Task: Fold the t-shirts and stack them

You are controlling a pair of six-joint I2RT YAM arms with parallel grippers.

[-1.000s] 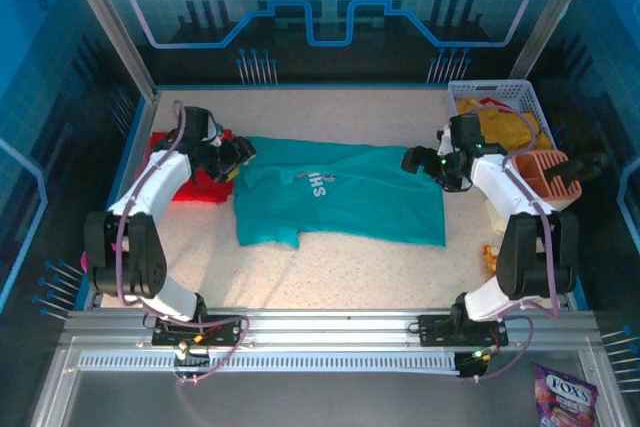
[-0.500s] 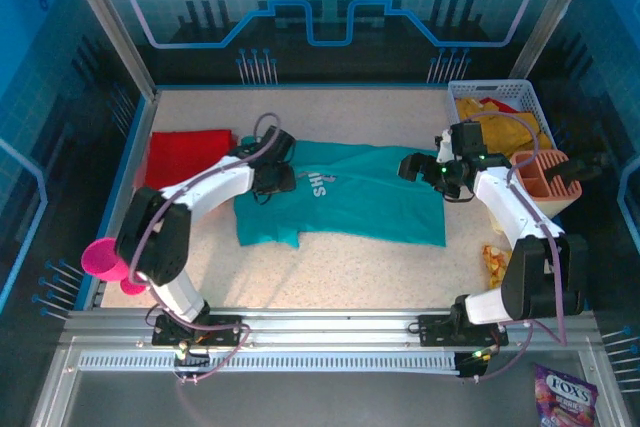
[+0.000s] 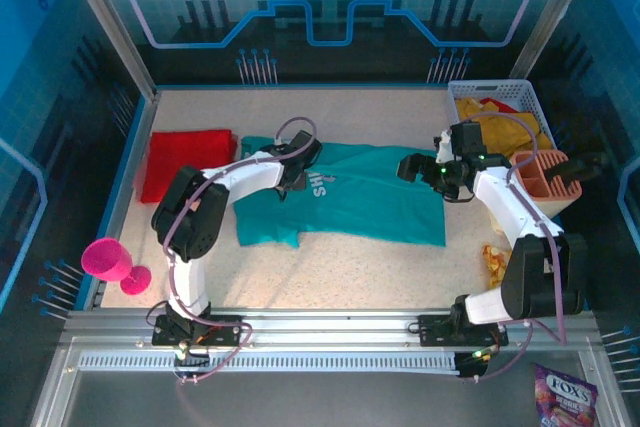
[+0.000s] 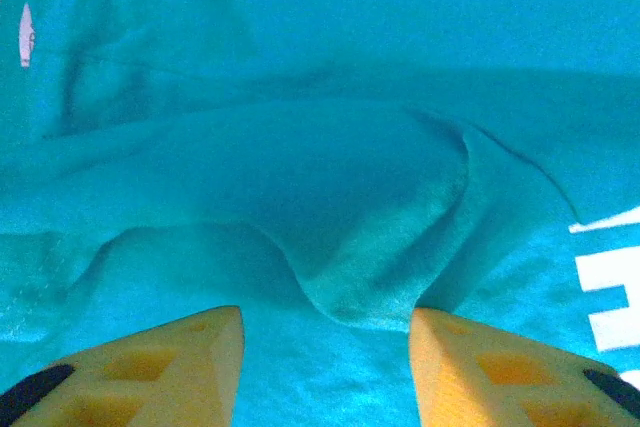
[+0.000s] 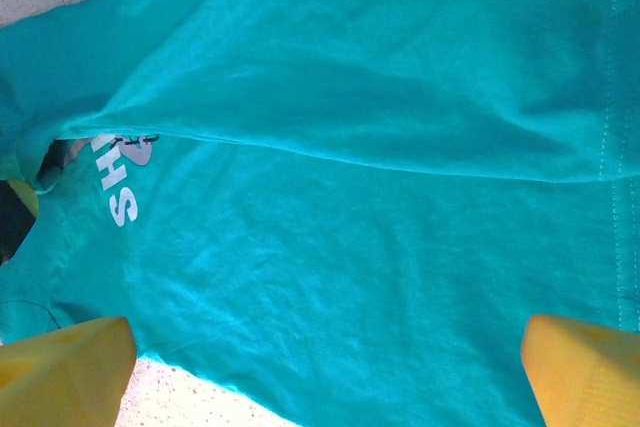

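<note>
Fingers (image 4: 170, 357) of left gripper (image 4: 325, 347) half apart, astride a raised fold of teal shirt (image 3: 370, 202) (lies flat on table (image 3: 400, 117), long axis left-right). Wide apart at right gripper (image 5: 325, 367), over hem end. Favours left for pinch.

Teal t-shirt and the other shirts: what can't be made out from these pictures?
- Lettering on the teal t-shirt: in the right wrist view a fold covers everything past "SH"; in the top view no more than that can be read.
- Yellow shirts: in the top view they lie heaped behind the basket wall, so their number cannot be counted.
</note>
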